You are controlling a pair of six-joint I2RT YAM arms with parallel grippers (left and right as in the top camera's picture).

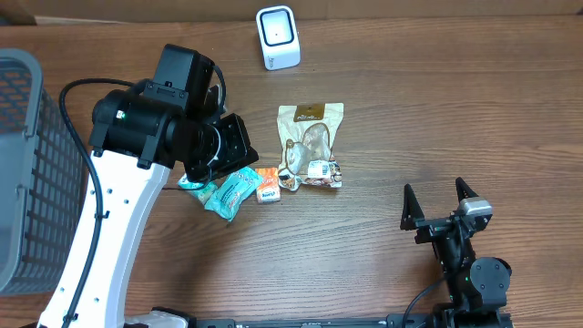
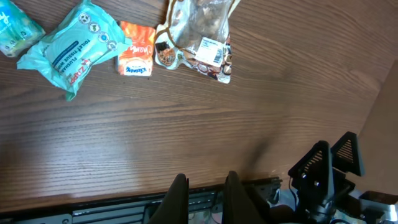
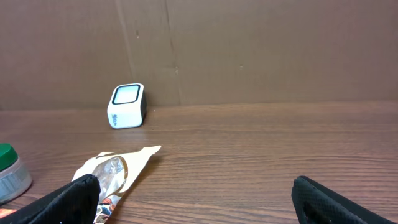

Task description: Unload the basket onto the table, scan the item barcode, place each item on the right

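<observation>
The left pincer [image 2: 206, 176] hangs above the surface [image 1: 383, 264], its fingers pressed together and holding nothing. Below it a small cluster lies mid-surface: a teal tissue pack [image 1: 232, 191], an orange packet [image 1: 267, 185] touching it, and a clear pouch [image 1: 311, 146] just beside that, with a white label near its lower end. The scanner [image 1: 278, 36] stands upright at the far edge, well apart from them. The right pincer [image 1: 434, 188] sits low at the near edge, spread wide and empty. A grey basket [image 1: 27, 164] sits on the left.
</observation>
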